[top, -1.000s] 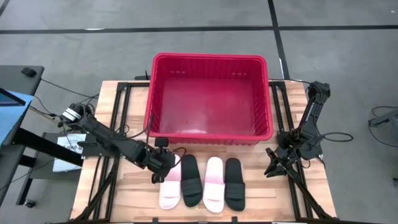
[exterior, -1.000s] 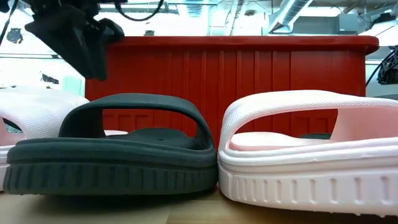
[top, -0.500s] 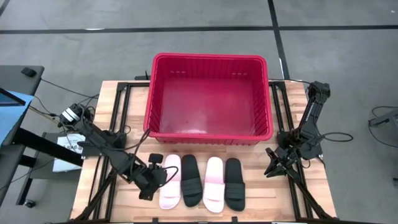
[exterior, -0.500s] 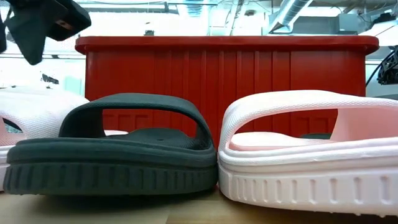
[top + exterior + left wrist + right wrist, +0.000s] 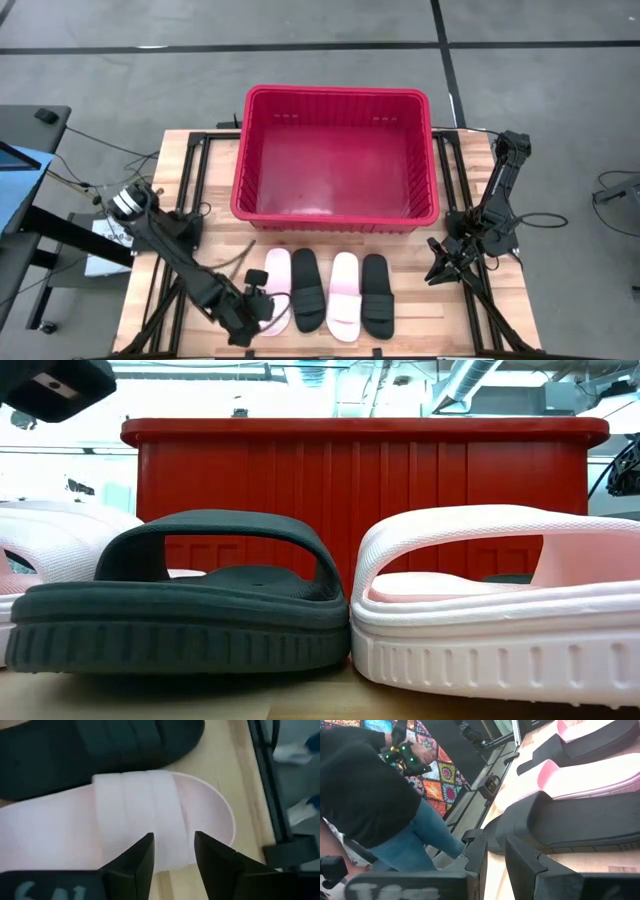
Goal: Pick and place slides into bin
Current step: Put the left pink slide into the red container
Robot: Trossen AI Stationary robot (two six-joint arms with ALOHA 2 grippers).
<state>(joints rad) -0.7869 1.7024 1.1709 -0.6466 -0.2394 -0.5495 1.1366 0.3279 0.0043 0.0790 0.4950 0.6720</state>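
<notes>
Four slides lie sole-down in a row on the wooden table, near the red bin [image 5: 335, 160]: pink [image 5: 277, 285], black [image 5: 307, 290], pink [image 5: 345, 295], black [image 5: 377, 293]. My left gripper [image 5: 260, 308] is open over the near left edge of the leftmost pink slide [image 5: 150, 815]. Its fingers [image 5: 142, 852] stand just off that slide's strap [image 5: 132, 812], touching nothing. My right gripper [image 5: 440, 268] waits at the table's right side, narrowly open [image 5: 496, 857] with nothing between its fingers. In the low view a black slide [image 5: 180, 600] and a pink slide [image 5: 500, 600] stand before the bin [image 5: 360, 470].
The bin's near wall stands close behind the slides' far ends. Dark frame rails [image 5: 190, 200] run along the table's left and right sides. A person in a dark top and jeans [image 5: 375, 805] stands at the table's near side, holding a controller.
My left gripper has travelled toward the table's near edge, along the left side of the leftmost pink slide from its far end to its near end, sinking slightly and turning a little. It has stayed open. The slides have not moved.
</notes>
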